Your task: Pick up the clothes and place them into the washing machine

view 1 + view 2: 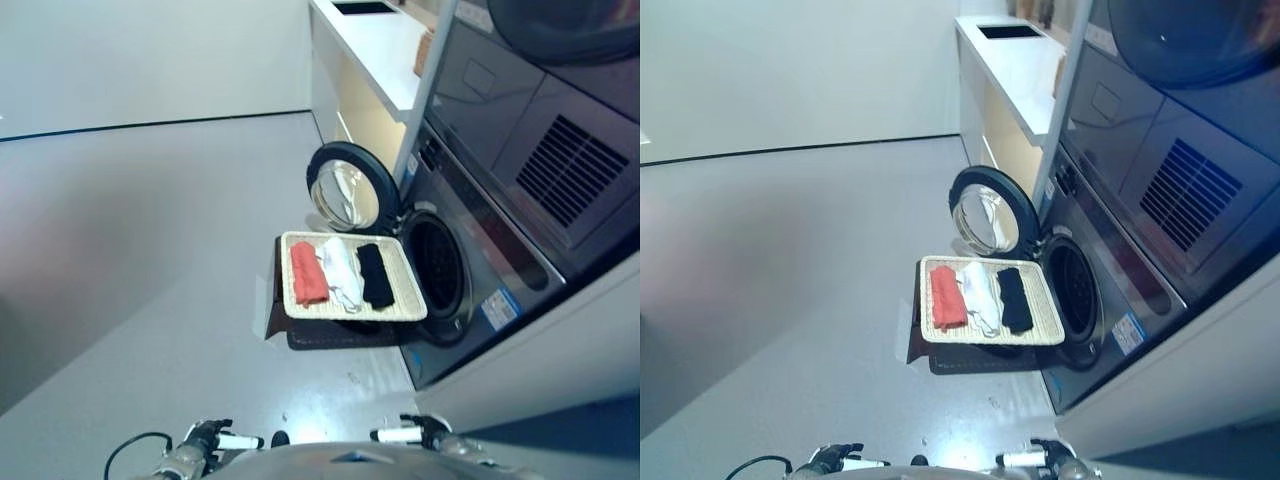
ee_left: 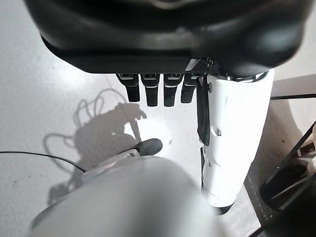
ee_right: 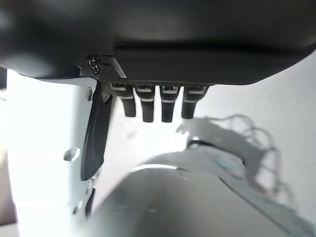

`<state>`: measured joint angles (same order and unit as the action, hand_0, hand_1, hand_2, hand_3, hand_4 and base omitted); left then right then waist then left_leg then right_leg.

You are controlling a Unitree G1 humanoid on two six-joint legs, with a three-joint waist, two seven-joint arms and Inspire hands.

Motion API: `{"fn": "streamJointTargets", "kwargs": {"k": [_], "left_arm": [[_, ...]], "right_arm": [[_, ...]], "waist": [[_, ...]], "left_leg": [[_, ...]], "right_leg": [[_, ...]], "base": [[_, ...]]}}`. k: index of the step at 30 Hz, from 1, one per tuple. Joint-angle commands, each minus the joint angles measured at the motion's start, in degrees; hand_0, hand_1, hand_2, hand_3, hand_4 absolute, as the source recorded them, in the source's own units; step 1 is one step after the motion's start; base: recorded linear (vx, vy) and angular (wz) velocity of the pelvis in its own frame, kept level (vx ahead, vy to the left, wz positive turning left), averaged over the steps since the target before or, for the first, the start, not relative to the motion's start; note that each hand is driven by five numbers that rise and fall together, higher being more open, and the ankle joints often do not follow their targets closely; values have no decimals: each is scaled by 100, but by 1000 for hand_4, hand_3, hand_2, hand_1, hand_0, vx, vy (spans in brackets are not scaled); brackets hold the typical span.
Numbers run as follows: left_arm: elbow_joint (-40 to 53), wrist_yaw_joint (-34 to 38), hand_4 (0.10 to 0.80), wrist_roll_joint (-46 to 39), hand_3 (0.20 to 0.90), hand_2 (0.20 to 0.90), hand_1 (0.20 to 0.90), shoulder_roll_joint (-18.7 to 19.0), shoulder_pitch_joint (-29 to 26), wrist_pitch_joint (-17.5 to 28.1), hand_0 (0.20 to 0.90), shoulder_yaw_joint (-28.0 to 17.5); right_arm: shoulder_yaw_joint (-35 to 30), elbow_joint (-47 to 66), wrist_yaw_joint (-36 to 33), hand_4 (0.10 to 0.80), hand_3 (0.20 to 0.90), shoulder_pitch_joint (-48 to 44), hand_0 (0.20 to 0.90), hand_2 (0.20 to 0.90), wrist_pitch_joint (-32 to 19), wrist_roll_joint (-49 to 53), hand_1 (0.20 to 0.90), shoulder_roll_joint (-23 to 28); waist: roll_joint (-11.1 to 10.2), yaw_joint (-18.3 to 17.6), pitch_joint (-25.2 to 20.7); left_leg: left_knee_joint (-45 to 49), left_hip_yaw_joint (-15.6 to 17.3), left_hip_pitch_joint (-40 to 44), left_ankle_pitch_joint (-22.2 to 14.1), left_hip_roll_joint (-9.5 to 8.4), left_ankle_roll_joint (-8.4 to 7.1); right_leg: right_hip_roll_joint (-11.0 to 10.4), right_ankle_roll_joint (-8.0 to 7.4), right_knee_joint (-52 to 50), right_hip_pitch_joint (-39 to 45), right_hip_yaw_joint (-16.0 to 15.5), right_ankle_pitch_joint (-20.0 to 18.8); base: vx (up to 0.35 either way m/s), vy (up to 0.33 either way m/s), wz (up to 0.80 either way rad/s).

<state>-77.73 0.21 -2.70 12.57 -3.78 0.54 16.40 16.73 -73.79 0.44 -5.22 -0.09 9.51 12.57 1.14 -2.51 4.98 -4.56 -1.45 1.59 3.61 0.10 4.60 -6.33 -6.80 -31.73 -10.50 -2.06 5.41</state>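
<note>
A shallow wicker basket [image 1: 406, 287] rests on a low dark brown box [image 1: 320, 337] in front of the washing machine [image 1: 492, 262]. In it lie a red cloth [image 1: 308, 272], a white cloth [image 1: 341, 273] and a black cloth [image 1: 375, 276], side by side. The machine's round door [image 1: 346, 189] stands open beyond the basket, and the dark drum opening [image 1: 437, 266] is next to the basket. My left hand [image 1: 205, 437] and right hand [image 1: 425, 432] hang low, far short of the basket. In the wrist views the left hand [image 2: 168, 34] and right hand [image 3: 173, 44] have straight fingers and hold nothing.
A second appliance [image 1: 545, 110] with a vent grille is stacked above the washing machine. A white counter [image 1: 378, 48] runs along the back beyond the door. Grey floor [image 1: 150, 250] stretches wide to the left, up to a white wall.
</note>
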Motion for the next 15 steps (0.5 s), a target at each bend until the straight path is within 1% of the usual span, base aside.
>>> {"fn": "streamJointTargets", "kwargs": {"k": [1, 2, 3, 4, 5, 6, 7, 8, 9, 10, 11, 12, 13, 14, 15], "left_arm": [[-81, 97, 800, 98, 900, 900, 900, 160, -217, 57, 900, -117], [-72, 106, 800, 40, 900, 900, 900, 161, -256, 84, 900, -174], [-84, 102, 800, 29, 900, 900, 900, 157, -289, 87, 900, -200], [-86, 102, 800, 29, 900, 900, 900, 154, -288, 88, 900, -201], [-131, 121, 800, 51, 900, 900, 900, 138, -343, 102, 900, -207], [-142, 139, 800, 66, 900, 900, 900, 134, -372, 110, 900, -219], [-149, 179, 800, 49, 900, 900, 900, 122, -410, 118, 900, -268], [-123, 194, 800, 27, 900, 900, 900, 100, -400, 121, 900, -282], [-105, 198, 800, 23, 900, 900, 900, 96, -385, 119, 900, -282], [-102, 187, 800, 40, 900, 900, 900, 79, -371, 114, 900, -261], [-101, 187, 800, 39, 900, 900, 900, 78, -368, 114, 900, -259], [-120, 198, 800, 60, 900, 900, 900, 6, -372, 132, 900, -178], [-114, 201, 800, 31, 900, 900, 900, -21, -371, 138, 900, -156], [-96, 205, 800, -26, 900, 900, 900, -66, -369, 148, 900, -140], [-96, 206, 800, -27, 900, 900, 900, -70, -367, 148, 900, -139]], "right_arm": [[7, 18, 17, 800, 900, -71, 900, 900, 38, 29, 900, 144], [-73, -26, -8, 800, 900, -64, 900, 900, 38, 67, 900, 177], [-85, -38, -18, 800, 900, -67, 900, 900, 40, 61, 900, 185], [-84, -39, -18, 800, 900, -67, 900, 900, 39, 61, 900, 187], [-100, -79, -37, 800, 900, -82, 900, 900, 44, 46, 900, 185], [-92, -90, -41, 800, 900, -89, 900, 900, 54, 34, 900, 180], [-69, -137, -49, 800, 900, -116, 900, 900, 81, 7, 900, 148], [-56, -135, -51, 800, 900, -101, 900, 900, 83, 6, 900, 133], [-44, -120, -49, 800, 900, -73, 900, 900, 81, 2, 900, 125], [-54, -140, -32, 800, 900, -39, 900, 900, 83, 15, 900, 114], [-54, -140, -32, 800, 900, -37, 900, 900, 82, 15, 900, 115], [-20, -227, -19, 800, 900, 6, 900, 900, 61, 71, 900, 125], [-14, -250, -24, 800, 900, 13, 900, 900, 53, 87, 900, 134], [14, -289, -12, 800, 900, -14, 900, 900, 46, 86, 900, 151], [15, -291, -12, 800, 900, -14, 900, 900, 44, 87, 900, 154]], "waist": [[74, -33, 230], [-12, -111, 201], [-59, -178, 213], [-25, -190, 239], [-54, -280, 245], [-60, -323, 254], [-76, -376, 247], [-72, -381, 227], [-91, -400, 211], [-120, -424, 155], [-107, -428, 160], [-80, -516, 2], [-35, -517, -36], [26, -505, -104], [37, -505, -113]], "left_leg": [[419, -114, 557, -765, -419, -16], [302, -234, 816, -912, -513, -85], [239, -320, 1006, -1003, -547, -120], [229, -333, 1050, -1022, -508, -125], [185, -443, 1276, -1165, -515, -166], [113, -516, 1428, -1226, -473, -213], [24, -603, 1681, -1324, -384, -287], [-30, -637, 1813, -1355, -332, -314], [-44, -689, 1905, -1407, -305, -330], [-44, -745, 2002, -1457, -249, -378], [-44, -747, 2012, -1465, -233, -381], [-24, -836, 2058, -1484, -50, -449], [41, -852, 2027, -1439, 37, -502], [218, -884, 1966, -1265, 136, -573], [219, -883, 1958, -1269, 145, -575]], "right_leg": [[67, -30, 468, -474, -94, -1173], [-111, -102, 1385, -630, -245, -1294], [-170, -169, 1938, -643, -334, -1450], [-139, -167, 1983, -576, -368, -1457], [-160, -254, 2669, -675, -395, -1745], [-144, -328, 3042, -712, -395, -1920], [-138, -432, 3468, -866, -445, -2165], [-108, -435, 3430, -889, -525, -2216], [-91, -420, 3316, -902, -552, -2245], [-77, -364, 3307, -843, -569, -2247], [-66, -361, 3313, -827, -582, -2243], [125, -273, 3440, -706, -324, -2297], [194, -248, 3455, -662, -298, -2285], [286, -198, 3423, -633, -274, -2261], [294, -196, 3422, -640, -279, -2258]], "base": [[411, -23, 12], [373, -93, 19], [378, -89, 33], [323, -76, 48], [304, -73, 64], [514, -140, 88], [477, -151, 96], [460, -159, 50], [342, -149, -25], [212, -100, -70], [382, -221, -38], [351, -212, 10], [459, -279, 51], [190, -116, 62], [321, -201, 88]]}}
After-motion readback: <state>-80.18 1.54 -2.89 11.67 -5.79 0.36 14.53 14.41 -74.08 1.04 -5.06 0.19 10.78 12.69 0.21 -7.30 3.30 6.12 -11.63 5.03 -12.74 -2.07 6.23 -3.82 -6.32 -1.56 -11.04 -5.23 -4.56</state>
